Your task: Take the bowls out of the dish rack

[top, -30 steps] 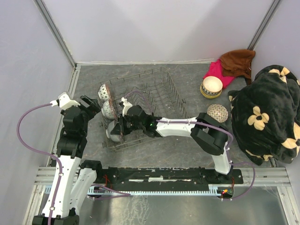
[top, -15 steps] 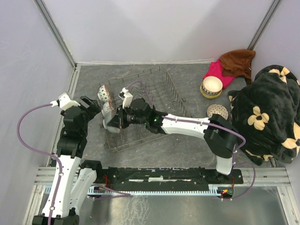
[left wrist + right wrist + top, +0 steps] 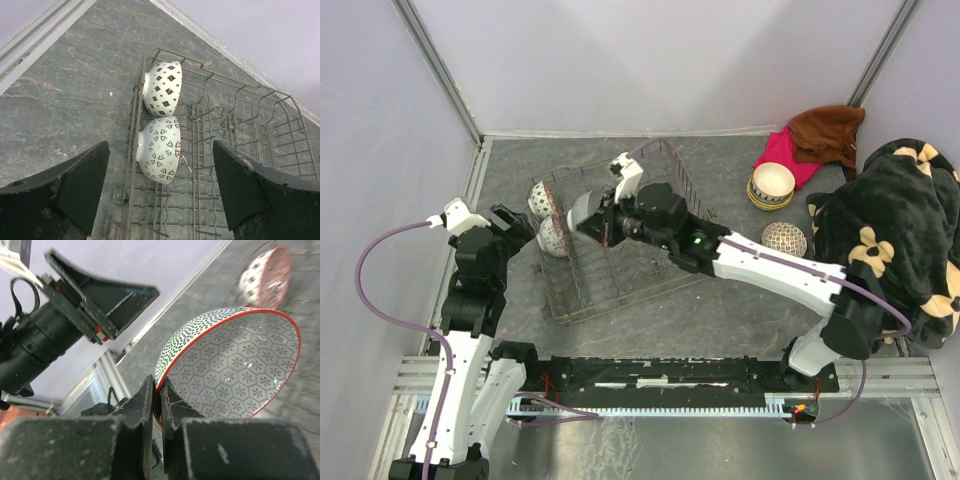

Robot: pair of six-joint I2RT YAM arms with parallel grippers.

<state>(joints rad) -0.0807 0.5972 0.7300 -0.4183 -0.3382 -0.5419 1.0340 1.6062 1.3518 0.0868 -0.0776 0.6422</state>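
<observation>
Top external view gives us the right gripper (image 3: 604,224) stretched over the left part of the dish rack (image 3: 620,285), pinching a dotted bowl (image 3: 584,211) that hangs tipped on its side over the wires (how high above them we cannot tell). From the right wrist camera we see its two fingers (image 3: 141,404) almost closed, one inside and one outside the bowl's red rim. The bowl has dark dots on the outside, a pale hexagon pattern inside, and its mouth turned toward the camera. Along the rack's left wall two more bowls stand on edge, one just behind the other: a diamond-patterned bowl (image 3: 162,87) farther back and a leaf-patterned bowl (image 3: 160,156) nearer, both between the tines with their bases facing the left arm. We find the left gripper (image 3: 160,145) hovering just outside that wall with its jaws spread wide and nothing between them. Out of the rack, on the right of the table (image 3: 720,310), we see stacked bowls (image 3: 772,185) sitting upright beside a pink cloth (image 3: 782,152) and a brown cloth (image 3: 828,130). An upturned bowl (image 3: 784,240) lies nearer the arms, up against a black blanket (image 3: 885,250) with pale flowers.
</observation>
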